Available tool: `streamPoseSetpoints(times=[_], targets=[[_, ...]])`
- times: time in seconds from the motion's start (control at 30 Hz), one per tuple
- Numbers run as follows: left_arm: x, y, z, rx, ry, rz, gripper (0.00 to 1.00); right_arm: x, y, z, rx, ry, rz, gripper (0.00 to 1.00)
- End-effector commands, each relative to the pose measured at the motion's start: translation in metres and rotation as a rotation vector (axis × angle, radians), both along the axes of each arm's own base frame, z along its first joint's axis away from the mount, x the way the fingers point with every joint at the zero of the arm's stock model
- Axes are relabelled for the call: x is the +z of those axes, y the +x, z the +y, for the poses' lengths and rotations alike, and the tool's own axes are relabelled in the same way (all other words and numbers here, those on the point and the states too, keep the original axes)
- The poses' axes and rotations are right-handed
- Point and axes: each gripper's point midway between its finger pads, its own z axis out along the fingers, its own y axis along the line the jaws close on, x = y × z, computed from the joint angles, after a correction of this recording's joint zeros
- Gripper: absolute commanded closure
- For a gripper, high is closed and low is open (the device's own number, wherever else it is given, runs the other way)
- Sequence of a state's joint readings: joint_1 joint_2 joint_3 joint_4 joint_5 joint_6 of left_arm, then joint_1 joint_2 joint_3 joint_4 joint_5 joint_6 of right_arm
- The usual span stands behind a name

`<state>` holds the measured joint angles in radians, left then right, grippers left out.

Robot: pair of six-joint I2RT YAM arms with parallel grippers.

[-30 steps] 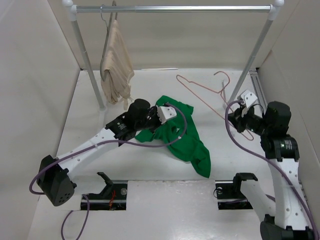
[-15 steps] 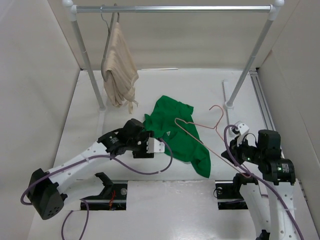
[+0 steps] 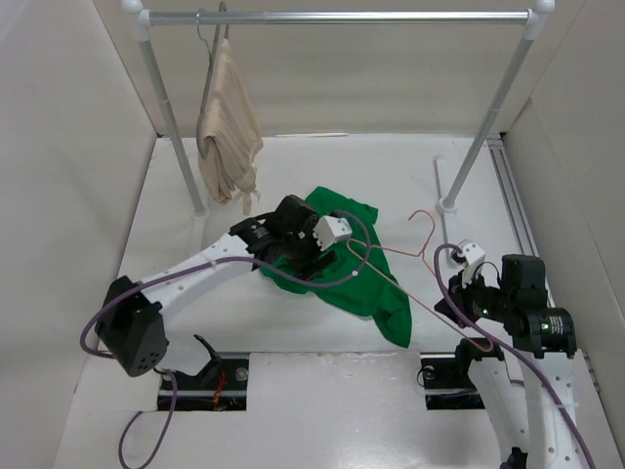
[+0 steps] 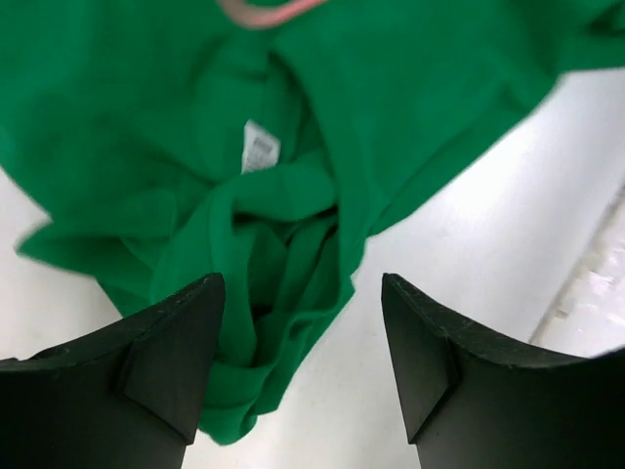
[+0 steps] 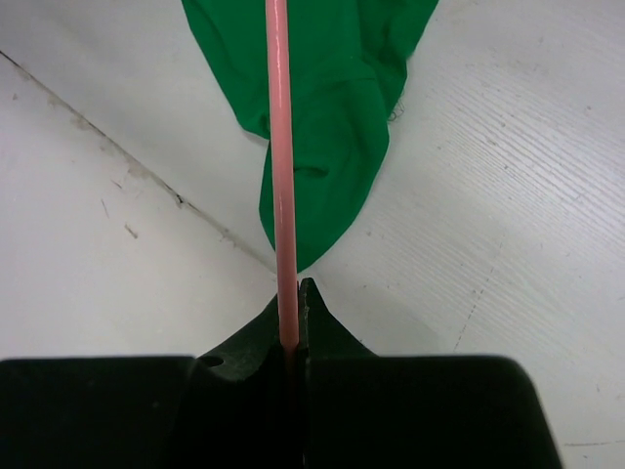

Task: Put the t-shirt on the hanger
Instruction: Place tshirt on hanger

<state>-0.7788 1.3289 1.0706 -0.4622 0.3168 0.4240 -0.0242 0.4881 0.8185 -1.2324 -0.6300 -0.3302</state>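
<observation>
The bright green t-shirt (image 3: pixel 363 278) lies crumpled on the white table, with a small white label (image 4: pixel 259 151) showing among its folds. My left gripper (image 3: pixel 311 256) hovers over the shirt's left edge, open, its black fingers (image 4: pixel 176 362) straddling a green fold and bare table with nothing pinched. The thin pink hanger (image 3: pixel 421 212) slants across the shirt's right side. My right gripper (image 3: pixel 459 301) is shut on its wire (image 5: pixel 281 147), which runs straight out from the jaws over the shirt's lower tip (image 5: pixel 332 98).
A beige garment (image 3: pixel 229 127) hangs on a grey wire hanger from the metal rail (image 3: pixel 342 17) at the back. The rack's posts (image 3: pixel 176 137) (image 3: pixel 488 127) stand left and right. Side walls close in the table.
The left gripper has let go of the shirt and opened, pulled back, then returned over the shirt's left edge. The right gripper carried the hanger from the back onto the shirt.
</observation>
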Motion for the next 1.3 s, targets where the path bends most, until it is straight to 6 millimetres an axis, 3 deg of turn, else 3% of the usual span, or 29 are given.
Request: streamPoseSetpoints(times=[0.0,0.17,0.43,0.5,0.6,0.63,0.77,0.8,0.9,1.1,1.17,1.27], targets=[[-0.007,0.020,0.020,0.240,0.080,-0.002,0.38,0.010,-0.002,-0.002,0.018,-0.025,-0.050,1.00],[-0.014,0.044,0.050,0.379,0.202,-0.117,0.40,0.014,0.000,0.002,0.031,-0.009,-0.080,1.00],[-0.043,0.039,0.076,0.426,0.311,-0.130,0.40,0.015,-0.001,0.003,0.037,-0.002,-0.080,1.00],[-0.051,0.040,0.091,0.435,0.369,-0.173,0.37,0.018,0.000,0.003,0.037,-0.002,-0.089,1.00],[-0.045,0.050,0.100,0.460,0.378,-0.254,0.36,0.020,-0.002,0.007,0.054,0.018,-0.090,1.00],[-0.045,0.046,0.101,0.451,0.382,-0.242,0.48,0.021,-0.003,0.008,0.069,0.023,-0.096,1.00],[-0.045,0.028,0.095,0.412,0.347,-0.150,0.93,0.017,-0.007,0.019,0.117,0.081,-0.088,1.00],[-0.044,0.025,0.090,0.407,0.328,-0.128,1.00,0.015,-0.007,0.021,0.128,0.095,-0.087,1.00],[-0.038,0.021,0.085,0.385,0.291,-0.114,1.00,0.014,-0.009,0.030,0.172,0.148,-0.092,1.00],[0.006,0.033,0.062,0.366,0.155,-0.170,1.00,0.014,0.006,0.025,0.185,0.104,-0.089,1.00],[0.011,0.036,0.059,0.360,0.150,-0.181,1.00,0.022,0.010,0.024,0.210,0.081,-0.135,1.00],[0.003,0.041,0.055,0.348,0.180,-0.170,1.00,0.028,0.010,0.026,0.237,0.083,-0.165,1.00]])
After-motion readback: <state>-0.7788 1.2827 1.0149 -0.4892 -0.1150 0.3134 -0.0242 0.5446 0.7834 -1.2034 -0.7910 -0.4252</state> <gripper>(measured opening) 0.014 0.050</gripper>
